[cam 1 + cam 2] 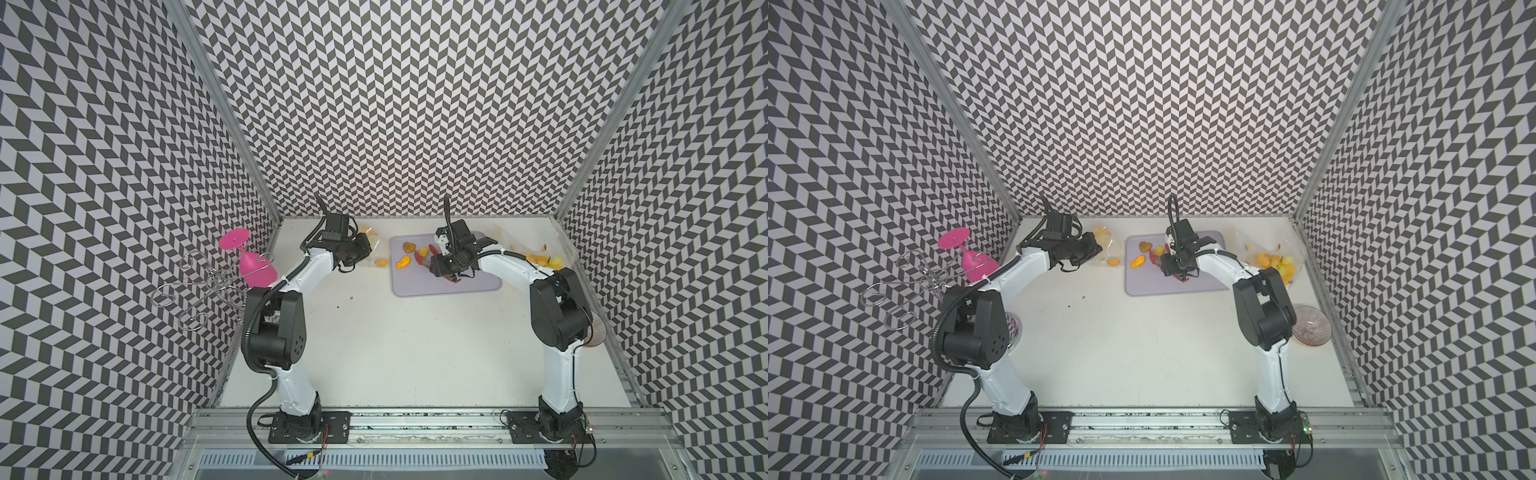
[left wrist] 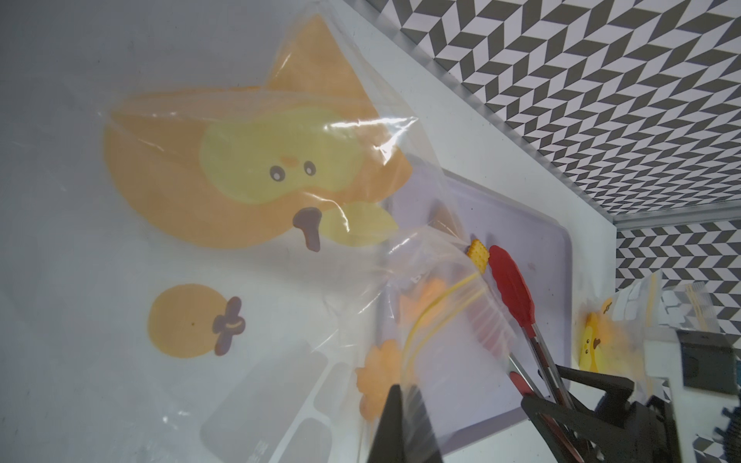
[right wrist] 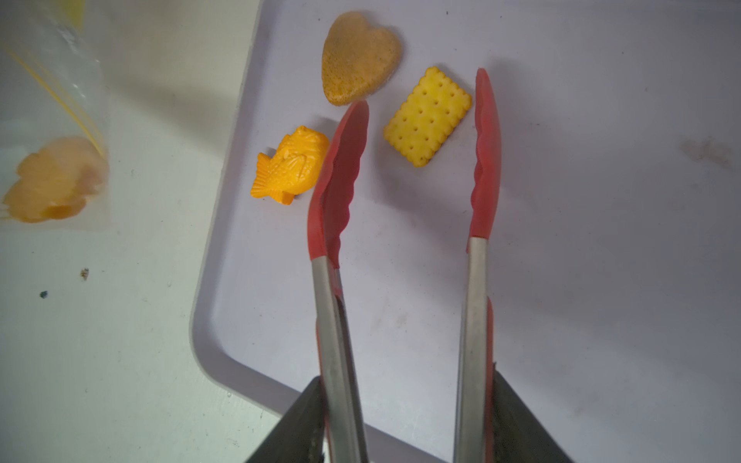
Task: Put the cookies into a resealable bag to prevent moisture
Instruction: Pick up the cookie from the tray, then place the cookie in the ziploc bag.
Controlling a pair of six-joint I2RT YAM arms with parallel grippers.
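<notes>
Three cookies lie on the lavender tray (image 3: 601, 280), close together near the corner facing the bag: a brown heart (image 3: 361, 56), a yellow rectangular biscuit (image 3: 427, 116) and an orange fish (image 3: 290, 170). None touches another. A flower-shaped cookie (image 3: 56, 188) already lies inside the resealable bag (image 2: 240, 280).

They look small, flat, stiff and very light, so expect them to skate or flip rather than resist. The glossy moulded fish is probably the most slippery.

Your right gripper (image 3: 409, 425) is clamped on the handles of the red-tipped tongs (image 3: 345, 160). The tong arms stand spread and straddle the biscuit. Take it across its narrow width, along the two long edges. The heart and the fish crowd one tip, so closing could nudge either of them.

Your left gripper (image 2: 401, 433) is pinched tight on the bag's film near the yellow zip line. That film is thin and floppy, and the mouth looks narrow. I judge it the main obstacle.

Farther out on the bench (image 3: 100, 360), a second bag (image 1: 1266, 253) shows yellow and orange. I cannot tell whether those are prints or cookies. A glass bowl (image 1: 1310, 326) and a pink goblet (image 1: 249, 262) on a wire rack (image 1: 199, 286) are well apart from the work.
</notes>
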